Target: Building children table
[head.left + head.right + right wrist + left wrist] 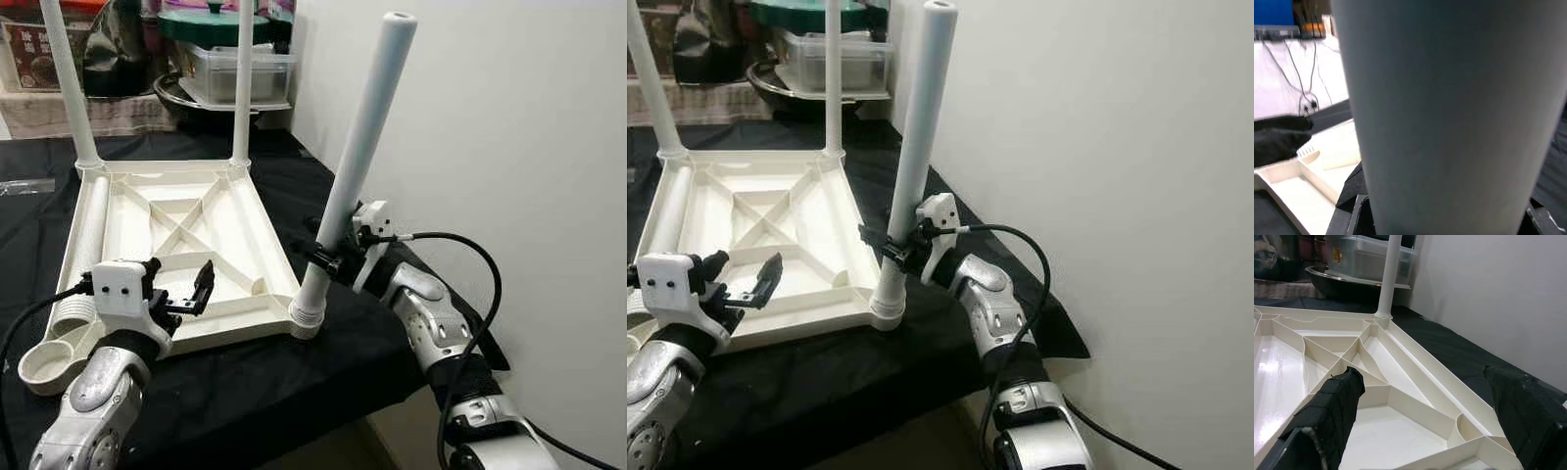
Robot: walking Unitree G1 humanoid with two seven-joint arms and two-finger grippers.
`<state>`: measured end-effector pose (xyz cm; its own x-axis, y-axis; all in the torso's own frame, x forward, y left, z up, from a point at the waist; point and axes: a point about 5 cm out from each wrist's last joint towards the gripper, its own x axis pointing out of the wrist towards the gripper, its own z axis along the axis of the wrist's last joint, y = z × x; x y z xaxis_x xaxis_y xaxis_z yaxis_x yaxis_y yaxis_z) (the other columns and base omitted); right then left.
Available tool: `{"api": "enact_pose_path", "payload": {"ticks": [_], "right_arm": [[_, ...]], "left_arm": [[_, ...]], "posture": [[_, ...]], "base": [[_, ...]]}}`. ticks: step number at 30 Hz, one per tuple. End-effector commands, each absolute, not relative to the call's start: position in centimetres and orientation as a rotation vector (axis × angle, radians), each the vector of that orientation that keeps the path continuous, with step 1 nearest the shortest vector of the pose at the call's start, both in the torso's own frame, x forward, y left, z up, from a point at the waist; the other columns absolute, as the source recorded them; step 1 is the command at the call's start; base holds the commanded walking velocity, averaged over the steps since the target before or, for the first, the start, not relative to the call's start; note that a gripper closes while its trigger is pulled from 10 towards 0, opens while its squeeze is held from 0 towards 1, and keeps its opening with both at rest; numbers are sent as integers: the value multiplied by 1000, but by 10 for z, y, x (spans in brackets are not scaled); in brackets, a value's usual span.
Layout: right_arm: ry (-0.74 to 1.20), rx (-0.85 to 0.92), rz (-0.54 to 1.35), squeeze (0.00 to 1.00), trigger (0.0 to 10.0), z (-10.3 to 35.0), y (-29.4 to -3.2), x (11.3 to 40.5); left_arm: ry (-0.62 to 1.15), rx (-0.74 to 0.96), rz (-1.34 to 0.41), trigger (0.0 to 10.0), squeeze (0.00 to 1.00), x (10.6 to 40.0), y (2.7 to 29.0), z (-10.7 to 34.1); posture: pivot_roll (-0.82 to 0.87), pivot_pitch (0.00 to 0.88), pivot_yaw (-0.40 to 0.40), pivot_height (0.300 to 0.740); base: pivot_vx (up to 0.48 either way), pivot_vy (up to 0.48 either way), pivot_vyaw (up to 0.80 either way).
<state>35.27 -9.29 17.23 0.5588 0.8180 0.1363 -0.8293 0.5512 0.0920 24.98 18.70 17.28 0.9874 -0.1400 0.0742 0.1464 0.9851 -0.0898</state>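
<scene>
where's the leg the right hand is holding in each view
Left eye view: the held leg rises right of centre, tilted, foot at the tabletop's near right corner.
Right eye view: it stands at centre.
Left wrist view: I can't make it out.
Right wrist view: close up, the wide pale column.
Shared landmark: the upturned tabletop and its ribs.

A plain white wall [509, 127] stands just beside the work spot, on the right. A black cloth [294, 382] covers the table and hangs over its near edge. At the far end of the table, by the wall, sits a clear plastic box [240, 73] with a green pot lid [211, 22] on top. A dark round pan [1337, 281] is under the box. Next to them is a dark bag [118, 49]. The light is bright and even.
</scene>
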Motion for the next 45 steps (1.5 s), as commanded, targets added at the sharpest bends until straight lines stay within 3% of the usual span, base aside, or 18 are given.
{"api": "enact_pose_path", "payload": {"ticks": [1,12,31,34,35,37,39,40,41,45], "right_arm": [[366,339,1052,0,10000,87,-84,324],[429,347,1226,0,10000,86,-84,319],[375,266,1227,0,10000,100,-74,331],[369,238,1153,0,10000,100,-73,335],[350,208,1038,0,10000,100,-72,341],[350,208,1038,0,10000,100,-72,341],[331,161,716,0,10000,95,-79,352],[331,161,716,0,10000,95,-79,352],[333,151,552,0,10000,91,-87,355],[354,95,352,0,10000,82,-99,356]], "left_arm": [[-42,-94,-155,10000,0,249,183,168],[-34,-96,-164,10000,0,249,181,167],[-37,-94,-158,10000,0,249,180,166],[-38,-95,-158,10000,0,250,180,166],[-39,-97,-159,10000,0,250,179,166],[-39,-97,-159,10000,0,250,179,166],[-40,-100,-157,10000,0,250,179,165],[-40,-100,-157,10000,0,250,179,165],[-40,-100,-155,10000,0,250,180,165],[-39,-98,-153,10000,0,250,181,165]], "posture": [[137,0,-149,740],[143,0,-153,740],[138,0,-164,740],[131,0,-164,740],[130,0,-165,740],[130,0,-165,740],[125,0,-162,740],[125,0,-162,740],[123,0,-161,740],[123,0,-160,740]], "base": [[0,0,0],[0,0,0],[0,0,0],[0,0,0],[0,0,0],[0,0,0],[0,0,0],[0,0,0],[0,0,0],[0,0,0]]}}
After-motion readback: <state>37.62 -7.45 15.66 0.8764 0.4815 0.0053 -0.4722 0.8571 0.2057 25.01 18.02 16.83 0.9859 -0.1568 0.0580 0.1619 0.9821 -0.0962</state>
